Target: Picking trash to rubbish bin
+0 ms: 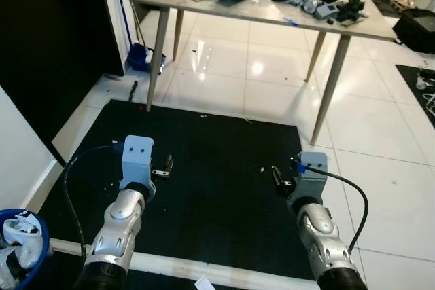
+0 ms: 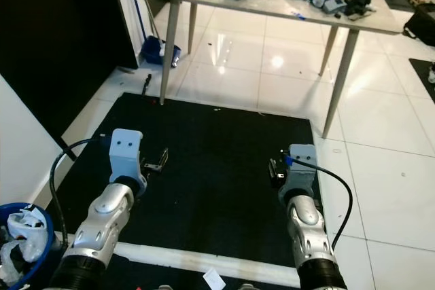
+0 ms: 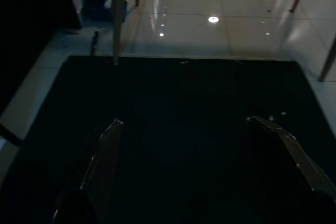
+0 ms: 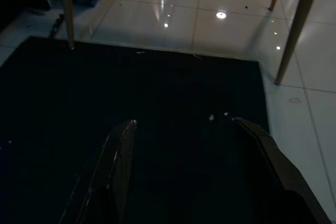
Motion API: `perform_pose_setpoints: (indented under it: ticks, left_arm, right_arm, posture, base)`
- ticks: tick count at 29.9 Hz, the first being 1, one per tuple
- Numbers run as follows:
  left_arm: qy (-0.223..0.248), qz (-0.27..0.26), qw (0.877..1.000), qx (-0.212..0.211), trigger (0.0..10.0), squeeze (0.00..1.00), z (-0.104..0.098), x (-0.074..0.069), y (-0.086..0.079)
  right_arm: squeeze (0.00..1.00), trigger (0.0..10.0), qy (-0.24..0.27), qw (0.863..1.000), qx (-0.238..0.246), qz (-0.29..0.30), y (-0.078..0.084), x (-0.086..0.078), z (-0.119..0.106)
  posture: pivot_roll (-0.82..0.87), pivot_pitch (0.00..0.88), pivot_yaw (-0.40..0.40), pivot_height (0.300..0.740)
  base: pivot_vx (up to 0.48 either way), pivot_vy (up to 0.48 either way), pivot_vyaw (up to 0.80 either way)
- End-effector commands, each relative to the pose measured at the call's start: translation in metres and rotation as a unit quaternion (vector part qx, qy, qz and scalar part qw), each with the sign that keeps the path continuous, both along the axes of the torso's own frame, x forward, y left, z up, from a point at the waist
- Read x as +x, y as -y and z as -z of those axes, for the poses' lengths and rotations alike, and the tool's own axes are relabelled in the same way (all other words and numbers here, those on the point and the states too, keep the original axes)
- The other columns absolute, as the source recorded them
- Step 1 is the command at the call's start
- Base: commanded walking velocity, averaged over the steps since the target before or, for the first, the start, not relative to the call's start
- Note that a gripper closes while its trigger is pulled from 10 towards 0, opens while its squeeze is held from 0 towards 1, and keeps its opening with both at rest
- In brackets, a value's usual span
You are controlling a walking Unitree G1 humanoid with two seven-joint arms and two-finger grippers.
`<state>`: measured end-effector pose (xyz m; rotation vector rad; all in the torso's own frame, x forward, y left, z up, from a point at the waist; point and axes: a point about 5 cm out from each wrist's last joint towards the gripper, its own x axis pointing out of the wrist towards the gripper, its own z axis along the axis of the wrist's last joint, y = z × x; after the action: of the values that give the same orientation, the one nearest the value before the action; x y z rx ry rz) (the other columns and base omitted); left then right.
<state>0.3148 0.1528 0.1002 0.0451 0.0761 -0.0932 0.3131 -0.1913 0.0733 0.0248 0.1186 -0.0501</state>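
Fingers (image 3: 100, 156) spread over black mat (image 1: 217, 168)

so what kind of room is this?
Probably a workshop or lab-like room, not a tidy living space: a long table strewn with gear and cables, glossy white floor tiles, a black floor mat, and a blue bin holding crumpled trash beside the robot.
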Motion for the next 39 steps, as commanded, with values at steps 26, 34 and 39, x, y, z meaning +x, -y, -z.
perform_pose_setpoints:
  ticks: [26,34,39]
  left_arm:
    - [-0.007,0.005,1.000,0.002,10.0,0.00,0.0031,-0.0028,0.0015]
    - [-0.008,0.005,1.000,0.001,10.0,0.00,0.0037,-0.0032,0.0019]
    - [-0.008,0.006,1.000,0.000,10.0,0.00,0.0032,-0.0019,0.0026]
  right_arm:
    - [0.00,10.0,-0.004,1.000,-0.010,0.017,0.0103,-0.0032,0.0045]
    - [0.00,10.0,-0.003,1.000,-0.008,0.011,0.0093,-0.0035,0.0044]
    - [0.00,10.0,-0.001,1.000,-0.008,0.009,0.0091,-0.0035,0.0041]
  posture:
    - [0.00,0.110,-0.023,0.740]
    - [0.00,0.106,-0.023,0.740]
    - [0.00,0.106,-0.023,0.740]
  base:
    - [0.299,0.000,0.00]
    - [0.299,0.000,0.00]
    - [0.300,0.000,0.00]
